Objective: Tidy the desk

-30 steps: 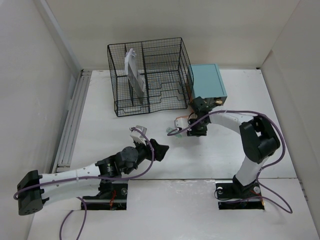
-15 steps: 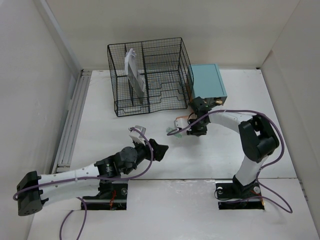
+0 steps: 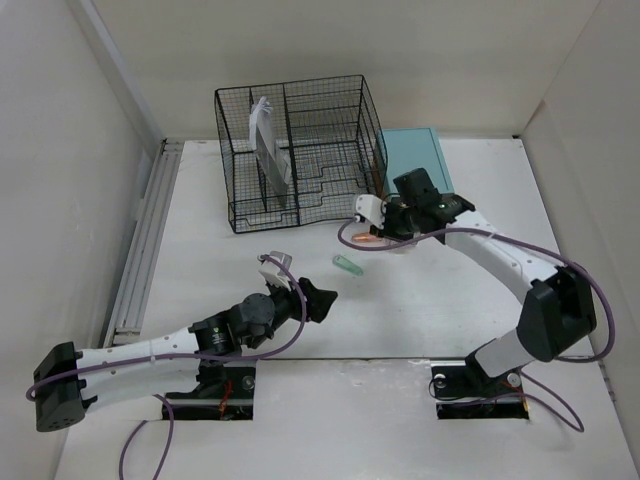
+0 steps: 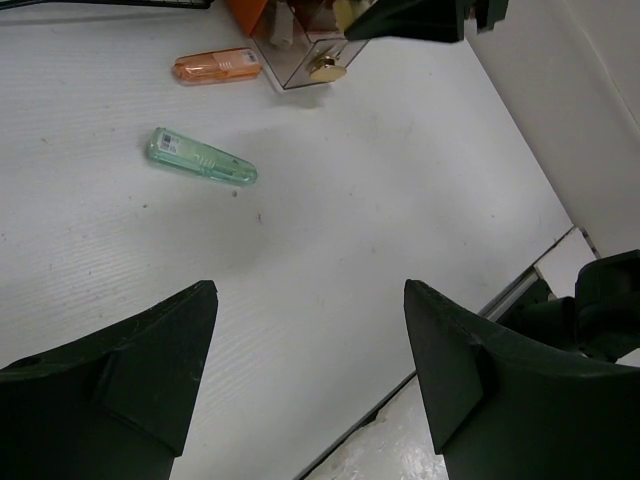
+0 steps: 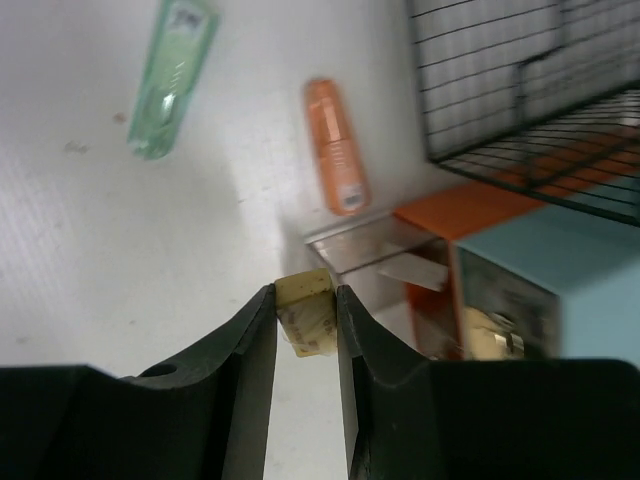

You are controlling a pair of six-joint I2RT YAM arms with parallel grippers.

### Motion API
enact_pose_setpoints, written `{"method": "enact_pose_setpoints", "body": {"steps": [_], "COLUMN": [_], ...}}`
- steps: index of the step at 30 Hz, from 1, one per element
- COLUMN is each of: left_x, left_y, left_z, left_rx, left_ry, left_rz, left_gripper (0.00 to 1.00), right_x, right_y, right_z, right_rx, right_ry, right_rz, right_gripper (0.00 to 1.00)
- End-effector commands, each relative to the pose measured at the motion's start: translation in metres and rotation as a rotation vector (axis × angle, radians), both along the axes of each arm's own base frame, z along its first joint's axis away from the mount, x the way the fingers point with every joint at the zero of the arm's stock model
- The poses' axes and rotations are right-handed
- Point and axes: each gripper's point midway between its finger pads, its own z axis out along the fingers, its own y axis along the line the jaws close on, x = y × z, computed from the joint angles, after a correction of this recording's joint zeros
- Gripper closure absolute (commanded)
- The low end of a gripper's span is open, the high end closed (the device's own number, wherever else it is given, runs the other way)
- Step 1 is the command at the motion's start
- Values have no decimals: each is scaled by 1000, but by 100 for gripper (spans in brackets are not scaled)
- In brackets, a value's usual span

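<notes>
White walled desk (image 3: 450, 300), under both arms. Right gripper (image 5: 305, 300): pinched on small cream block (image 5: 306, 318), newly swung from green case (image 5: 175, 70) towards teal box (image 3: 418, 152); stowing probably next. Left gripper (image 4: 310, 300): spread wide, empty.

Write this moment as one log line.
left gripper: open, over desk; right gripper: shut on small cream block; green marker, orange marker: loose on desk

No writing can be read anywhere, as the small label on the green marker (image 5: 172, 75) is only a blur.
</notes>
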Motion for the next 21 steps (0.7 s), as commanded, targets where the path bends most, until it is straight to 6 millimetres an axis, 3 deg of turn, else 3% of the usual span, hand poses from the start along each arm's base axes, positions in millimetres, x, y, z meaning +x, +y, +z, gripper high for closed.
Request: {"method": "enact_pose_setpoints", "body": {"steps": [1,4,8,12,15,18,21], "left_x": [-1,-1,-1,-1,-1,-1,-1], "left_y": [-4,-4,-4,-4,-4,-4,-4], "left_z": [5,5,5,5,5,5,5], "left_rx": [-40,-40,-40,-40,-40,-40,-40], "left_ry": [-3,-3,-3,-3,-3,-3,-3], "left_rz": [-11,-11,-11,-11,-11,-11,-11], "left_gripper": [27,27,27,27,27,27,27], "right_x": [34,49,67,75,76,76,76], "right_y": [-4,-13,-31,-38,-41,-40,-40], "right_z": [36,40,27,21,14,11,11], "right_rx": [77,77,32,19,-3,-5,-1], "right_ry": [-139,-179,-201,-205,-199,-186,-183], "right_rz": [-157,-237,-349,-396,-407,-414,-421], "right_gripper": [87,87,87,87,80,62,52]}}
